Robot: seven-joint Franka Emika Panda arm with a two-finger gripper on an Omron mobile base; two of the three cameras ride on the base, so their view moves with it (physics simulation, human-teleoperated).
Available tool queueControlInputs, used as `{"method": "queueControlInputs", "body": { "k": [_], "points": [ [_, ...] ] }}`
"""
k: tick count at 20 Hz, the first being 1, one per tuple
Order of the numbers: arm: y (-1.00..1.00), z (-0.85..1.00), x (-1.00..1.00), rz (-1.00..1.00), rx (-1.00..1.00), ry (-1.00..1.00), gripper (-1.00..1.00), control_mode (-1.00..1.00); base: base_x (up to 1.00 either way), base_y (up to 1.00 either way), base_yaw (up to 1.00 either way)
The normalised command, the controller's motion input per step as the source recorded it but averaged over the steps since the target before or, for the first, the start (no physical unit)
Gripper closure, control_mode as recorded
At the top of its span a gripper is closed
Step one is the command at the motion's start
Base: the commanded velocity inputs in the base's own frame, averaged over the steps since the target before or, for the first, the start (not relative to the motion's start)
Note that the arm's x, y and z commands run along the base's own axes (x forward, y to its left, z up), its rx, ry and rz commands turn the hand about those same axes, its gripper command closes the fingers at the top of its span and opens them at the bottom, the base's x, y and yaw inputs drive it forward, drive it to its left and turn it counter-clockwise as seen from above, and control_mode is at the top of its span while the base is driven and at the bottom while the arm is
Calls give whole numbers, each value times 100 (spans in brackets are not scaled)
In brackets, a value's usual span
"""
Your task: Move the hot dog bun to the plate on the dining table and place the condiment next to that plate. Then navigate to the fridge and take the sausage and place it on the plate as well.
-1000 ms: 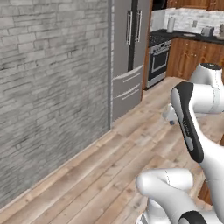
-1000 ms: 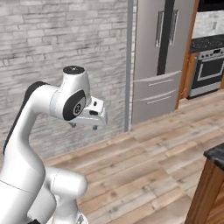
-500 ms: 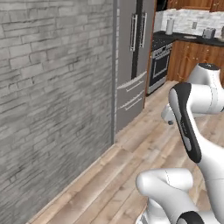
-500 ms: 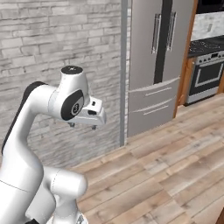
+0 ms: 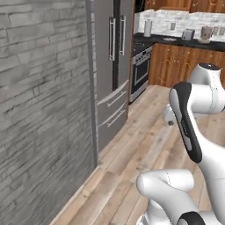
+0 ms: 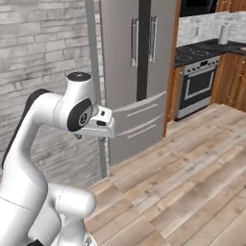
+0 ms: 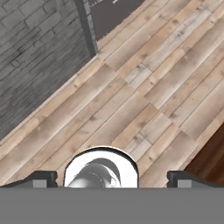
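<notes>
The tall grey steel fridge [image 5: 112, 66] stands ahead with both doors shut and its long vertical handles and drawer fronts toward me. It rises just beyond the hand in the right base view [image 6: 139, 62]. Its bottom corner reaches into the top of the hand view [image 7: 109, 13]. My gripper [image 7: 112, 177] hangs open over the wooden floor with nothing between its fingertips [image 7: 43, 177]. The hand [image 6: 103, 124] is held out in front of the arm, well short of the fridge. The hot dog bun, plate, dining table, condiment and sausage are out of view.
A grey brick wall [image 5: 39, 110] runs along the left up to the fridge. Right of the fridge stand a steel stove [image 6: 194, 81] and wooden cabinets [image 5: 176, 66] under a dark counter with small items. A dark wooden edge [image 7: 214, 157] lies at the hand view's lower right.
The whole picture has shifted: the base has moved, so the fridge now looks nearer and more central. The arm keeps its pose and the gripper stays open.
</notes>
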Motion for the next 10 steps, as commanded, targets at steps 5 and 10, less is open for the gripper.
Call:
{"method": "queueControlInputs", "body": {
  "k": [5, 10],
  "points": [
    [0, 0, 0, 0, 0, 0, -100, 100, 100, -6, -25],
    [0, 0, 0, 0, 0, 0, -100, 100, 100, 0, -19]
  ]
}}
